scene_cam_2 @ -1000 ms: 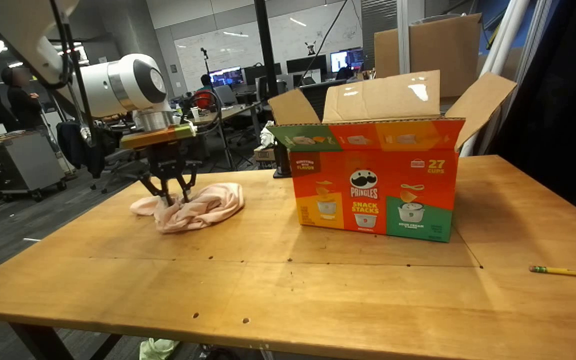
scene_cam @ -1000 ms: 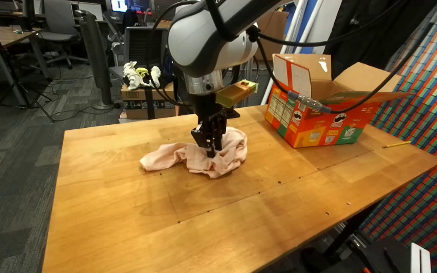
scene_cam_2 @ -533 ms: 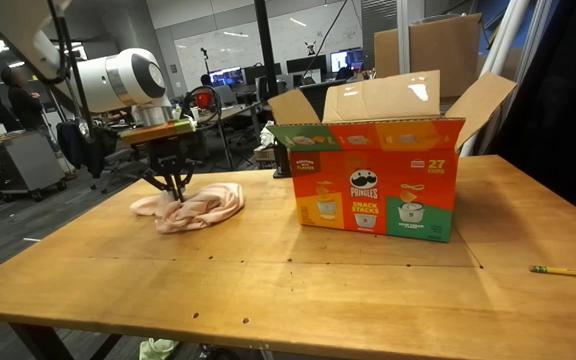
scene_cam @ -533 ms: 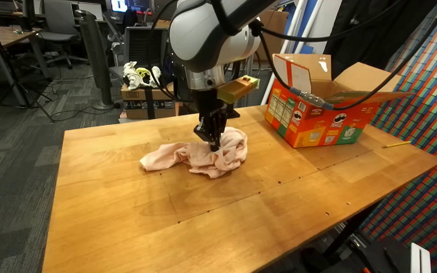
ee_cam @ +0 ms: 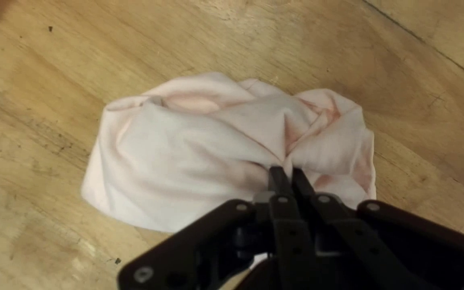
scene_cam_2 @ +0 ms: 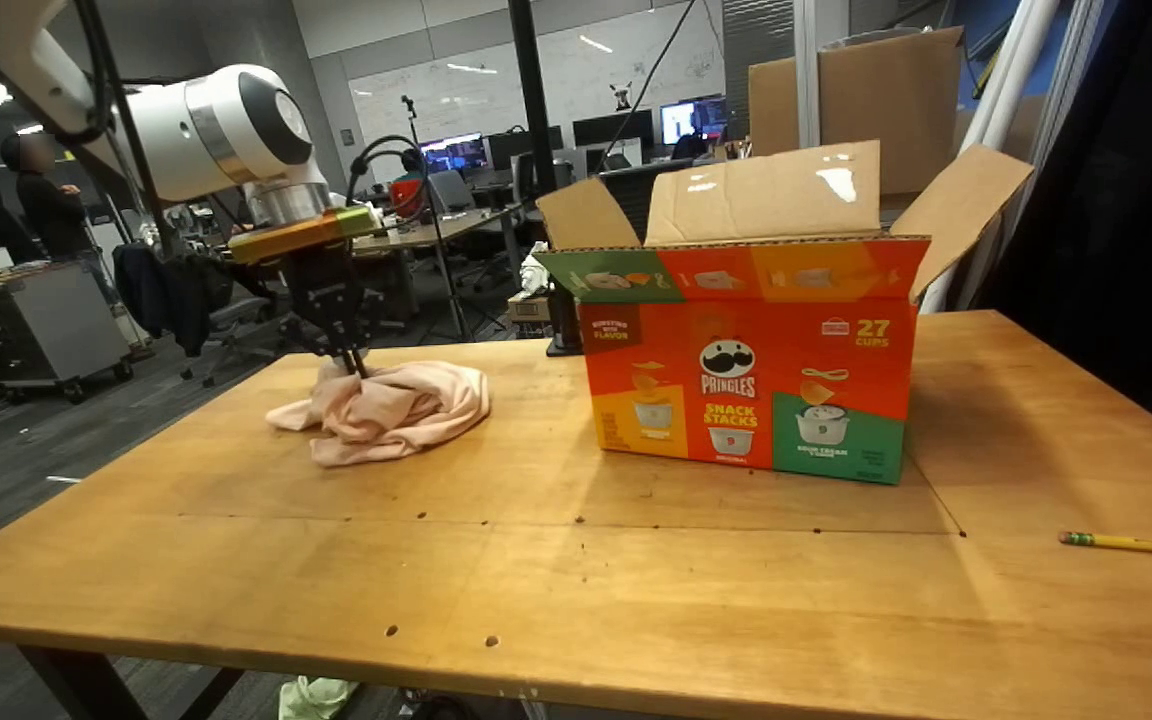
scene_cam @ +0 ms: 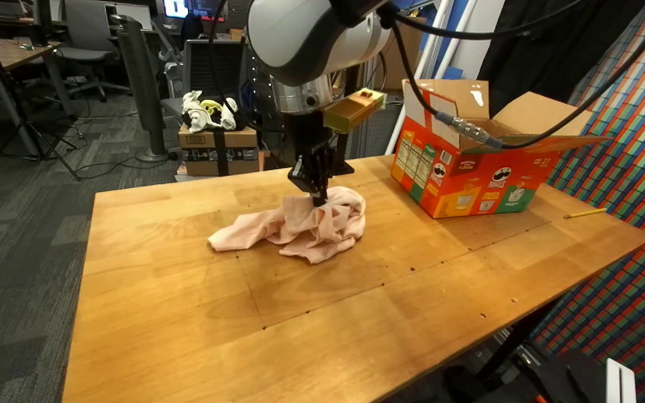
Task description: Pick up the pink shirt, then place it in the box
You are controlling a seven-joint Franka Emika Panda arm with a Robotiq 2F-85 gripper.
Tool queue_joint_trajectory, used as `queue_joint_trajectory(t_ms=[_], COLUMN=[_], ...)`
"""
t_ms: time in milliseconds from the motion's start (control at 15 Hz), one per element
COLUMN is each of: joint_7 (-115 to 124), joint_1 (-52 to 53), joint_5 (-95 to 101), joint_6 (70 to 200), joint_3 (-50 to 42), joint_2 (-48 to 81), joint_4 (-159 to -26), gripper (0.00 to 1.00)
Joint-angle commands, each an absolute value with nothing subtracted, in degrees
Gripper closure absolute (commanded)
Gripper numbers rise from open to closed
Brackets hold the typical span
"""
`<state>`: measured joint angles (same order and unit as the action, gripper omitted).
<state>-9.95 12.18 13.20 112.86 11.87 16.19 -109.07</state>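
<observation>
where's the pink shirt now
In both exterior views, the pink shirt is left of the box, pinched by the end effector, its lower folds on the tabletop.

On the table [scene_cam_2: 636, 600], in both exterior views, I see the shirt [scene_cam_2: 401, 410] left, 1 pencil [scene_cam_2: 1136, 544] right — the box [scene_cam_2: 746, 360] between them.
</observation>
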Motion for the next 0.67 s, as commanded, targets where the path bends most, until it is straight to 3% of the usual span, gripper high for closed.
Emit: queue_joint_trajectory(t_ms=[0, 600], joint_7=[-9.2, -9.4], joint_1=[13.5, 15.2], joint_5=[15.9, 20.4], joint_6=[110.9, 106.2], joint_3=[11.7, 12.4], joint_2=[13.4, 11.9], joint_4=[-108.1, -101.1], gripper=[0.98, 0.98])
